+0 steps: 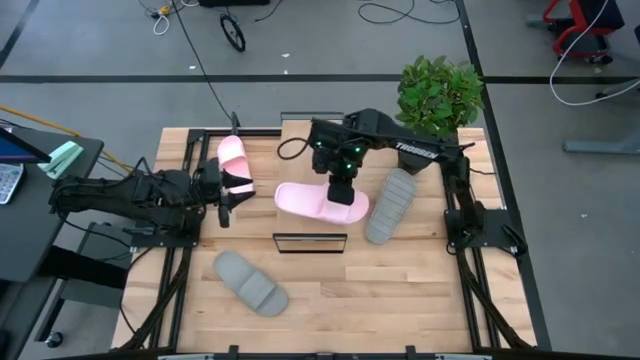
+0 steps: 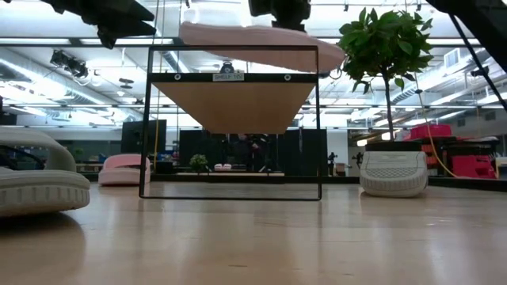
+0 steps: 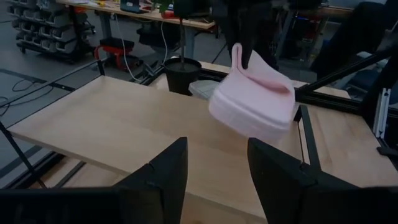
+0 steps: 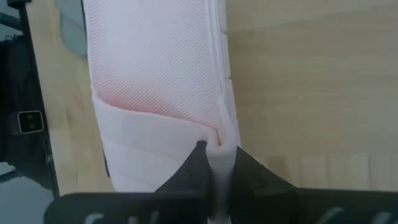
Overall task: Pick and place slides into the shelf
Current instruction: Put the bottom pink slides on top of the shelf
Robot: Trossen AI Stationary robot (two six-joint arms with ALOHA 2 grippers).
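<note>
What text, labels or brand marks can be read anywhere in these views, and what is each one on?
"TROSSEN", white letters on the right arm; the last letters are hard to make out.
A small white label on the top bar of the shelf in the low view: it carries print, too small to read.
No readable text on the slides, the tabletop or the potted plant.

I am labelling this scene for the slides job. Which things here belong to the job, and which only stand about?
Job things:
- pink slide pinched by the right pincer, lifted
- second pink slide beside the open left pincer
- grey slide at right
- grey slide at front left
- shelf

Only standing about:
- potted plant at the table's far corner
</note>
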